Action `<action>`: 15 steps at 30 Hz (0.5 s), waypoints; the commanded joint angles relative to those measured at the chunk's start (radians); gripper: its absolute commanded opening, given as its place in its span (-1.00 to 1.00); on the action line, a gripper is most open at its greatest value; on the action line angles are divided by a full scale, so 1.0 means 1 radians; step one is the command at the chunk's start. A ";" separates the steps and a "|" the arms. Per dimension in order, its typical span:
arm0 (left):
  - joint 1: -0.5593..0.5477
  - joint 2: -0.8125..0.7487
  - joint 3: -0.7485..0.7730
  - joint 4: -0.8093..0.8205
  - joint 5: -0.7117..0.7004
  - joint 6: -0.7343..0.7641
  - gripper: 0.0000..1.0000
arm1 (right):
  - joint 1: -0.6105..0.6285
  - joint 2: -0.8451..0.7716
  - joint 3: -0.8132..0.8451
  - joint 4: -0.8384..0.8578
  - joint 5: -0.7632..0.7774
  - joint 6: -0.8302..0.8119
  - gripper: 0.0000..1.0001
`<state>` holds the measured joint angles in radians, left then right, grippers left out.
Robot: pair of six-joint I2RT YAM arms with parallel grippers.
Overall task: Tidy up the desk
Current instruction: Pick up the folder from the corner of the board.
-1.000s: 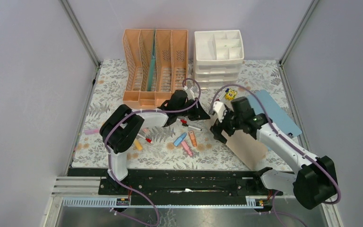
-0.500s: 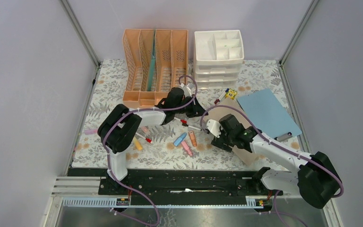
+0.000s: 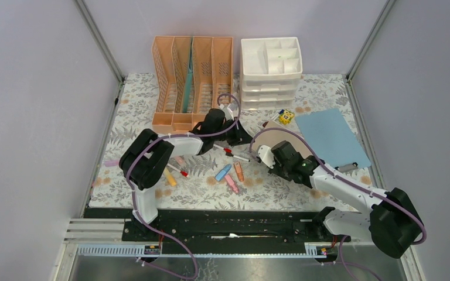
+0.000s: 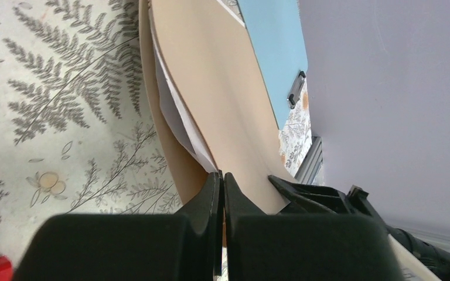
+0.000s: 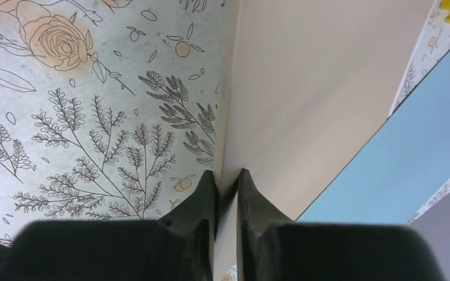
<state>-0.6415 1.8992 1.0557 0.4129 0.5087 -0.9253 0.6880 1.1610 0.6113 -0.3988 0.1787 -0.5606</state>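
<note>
On the desk [image 3: 135, 117], with its fern-print cloth, a tan folder [image 3: 288, 139] stands tilted between my two grippers. My left gripper [image 3: 245, 138] is shut on the folder's left edge. In the left wrist view its tips [image 4: 222, 175] pinch the tan folder [image 4: 222, 99], and a white sheet [image 4: 173, 111] pokes out of it. My right gripper [image 3: 271, 159] is shut on the folder's near edge. The right wrist view shows its tips [image 5: 227, 174] clamped on the thin tan folder [image 5: 310, 88].
A blue clipboard [image 3: 328, 137] lies just right of the folder. A peach file rack [image 3: 192, 82] and a white drawer unit [image 3: 270, 70] stand at the back. Several markers [image 3: 228, 172] lie scattered near the middle, and a small yellow cube [image 3: 286, 117] sits by the drawers.
My right gripper swung down to the folder's near edge and closed on it. The folder shifted off the near right of the desk, uncovering more of the blue clipboard.
</note>
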 commanded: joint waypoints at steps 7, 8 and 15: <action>-0.002 -0.176 -0.068 0.080 0.033 0.009 -0.62 | -0.005 -0.009 0.062 -0.065 -0.174 0.047 -1.00; -0.001 -0.191 -0.076 0.068 0.026 0.018 -0.55 | -0.009 -0.012 0.065 -0.070 -0.176 0.050 -1.00; 0.016 -0.328 -0.138 -0.046 -0.065 0.099 0.03 | -0.042 -0.038 0.096 -0.105 -0.280 0.073 -1.00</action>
<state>-0.6300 1.6958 0.9363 0.3454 0.4858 -0.8795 0.6544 1.1358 0.6765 -0.4393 0.0776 -0.5213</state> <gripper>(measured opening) 0.461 0.071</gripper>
